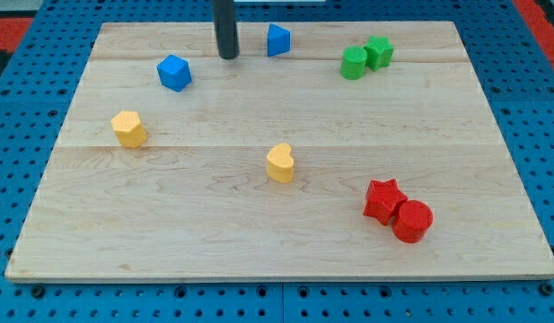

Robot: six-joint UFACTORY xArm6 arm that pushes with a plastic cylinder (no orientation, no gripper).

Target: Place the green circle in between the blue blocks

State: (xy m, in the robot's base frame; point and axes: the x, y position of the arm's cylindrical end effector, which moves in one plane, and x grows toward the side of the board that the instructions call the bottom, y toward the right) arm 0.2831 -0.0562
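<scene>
The green circle (353, 64) sits at the view's upper right, touching a green star-like block (379, 51) on its right. A blue cube (174, 73) lies at the upper left and a blue triangular block (277, 40) near the top middle. My tip (227, 56) stands on the board between the two blue blocks, closer to the triangular one and touching neither. It is far to the left of the green circle.
A yellow block (128, 128) lies at the left and a yellow heart (280, 163) in the middle. A red star (384, 199) and a red circle (412, 221) touch at the lower right. The wooden board (492, 179) rests on a blue pegboard.
</scene>
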